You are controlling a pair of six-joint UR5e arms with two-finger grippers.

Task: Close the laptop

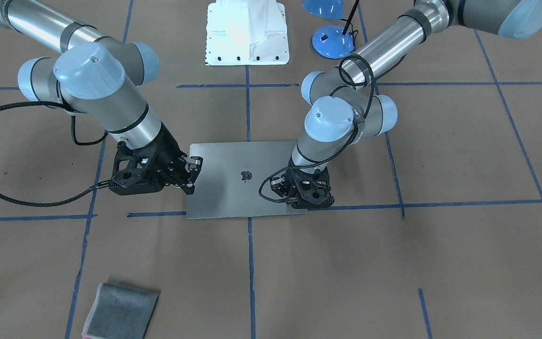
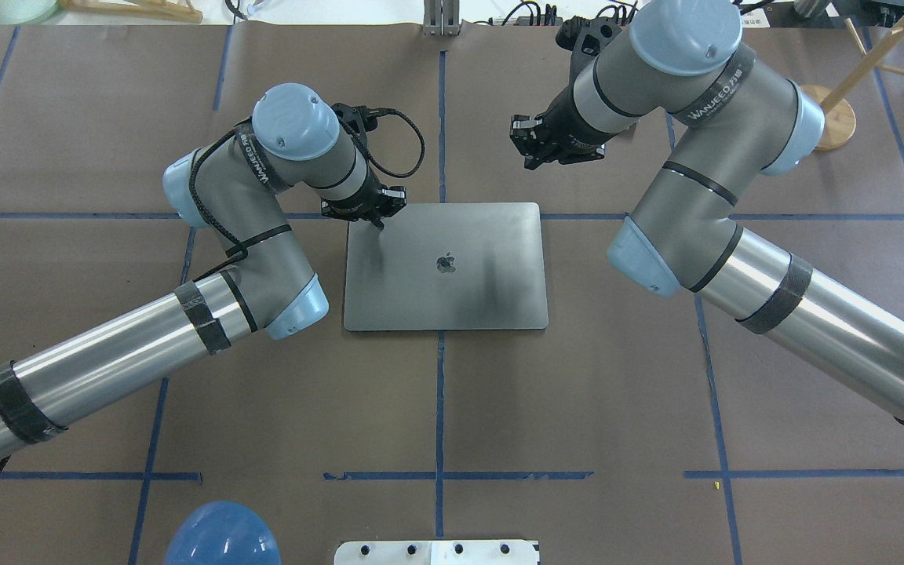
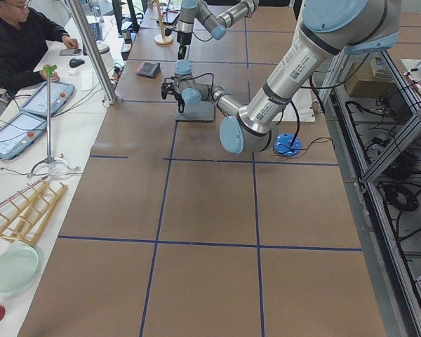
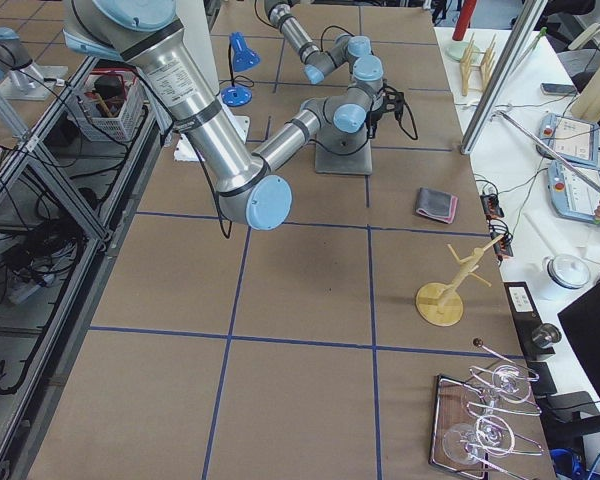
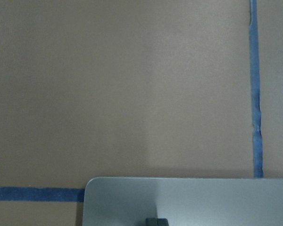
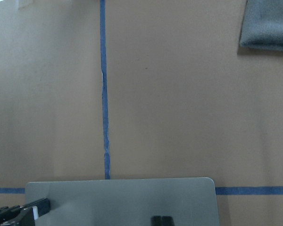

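One laptop [image 2: 444, 290] lies shut and flat, logo up, its long axis running from one pincer toward the other. Of the two pincers, the left gripper [image 5: 156, 221], fingers pressed together, points down at the lid's far corner on its own side. The right gripper [image 6: 162, 220], also closed and empty, hangs over the far edge near the opposite corner. One folded grey cloth [image 1: 120, 310] lies well beyond it.
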